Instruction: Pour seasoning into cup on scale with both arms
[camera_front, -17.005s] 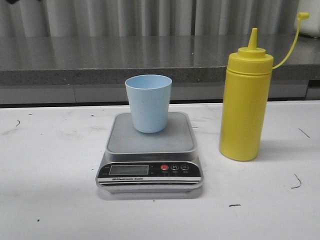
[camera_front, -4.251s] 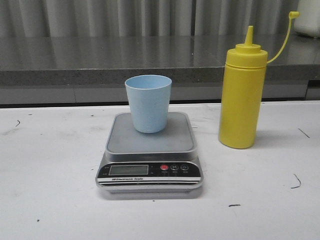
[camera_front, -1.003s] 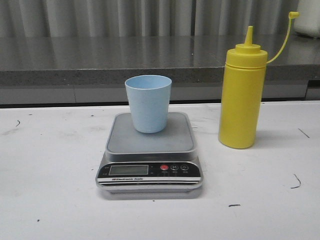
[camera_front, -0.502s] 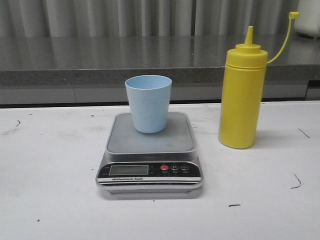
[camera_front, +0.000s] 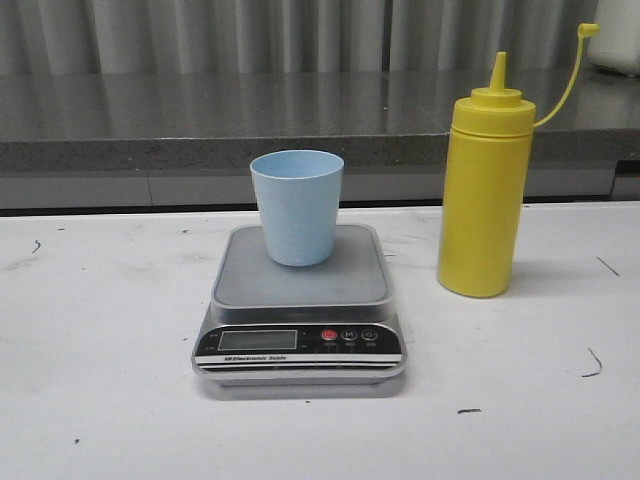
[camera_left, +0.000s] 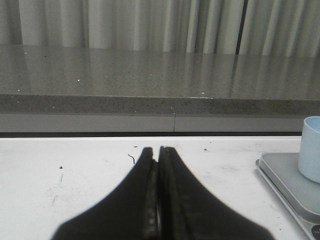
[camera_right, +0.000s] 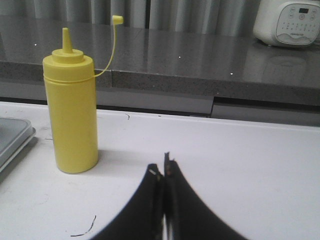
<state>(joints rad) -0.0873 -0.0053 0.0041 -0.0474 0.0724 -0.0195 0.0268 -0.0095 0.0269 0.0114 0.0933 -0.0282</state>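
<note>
The light blue cup (camera_front: 296, 206) stands upright on the grey platform of the scale (camera_front: 300, 275), at its far half. The yellow seasoning bottle (camera_front: 484, 190) stands upright on the white table to the right of the scale, its cap hanging open on the tether (camera_front: 587, 30). Neither gripper shows in the front view. My left gripper (camera_left: 158, 150) is shut and empty over the table, left of the scale (camera_left: 285, 176) and cup (camera_left: 311, 149). My right gripper (camera_right: 164, 167) is shut and empty, right of the bottle (camera_right: 71, 107) and apart from it.
A grey stone counter ledge (camera_front: 200, 110) runs behind the white table (camera_front: 90, 330), with a ribbed wall behind it. A white appliance (camera_right: 291, 22) stands on the ledge at the far right. Small dark marks (camera_front: 593, 365) dot the table.
The bottle stood nearer the front 17 seconds ago and now stands farther back, beside the scale. Nothing has moved in the last second.
</note>
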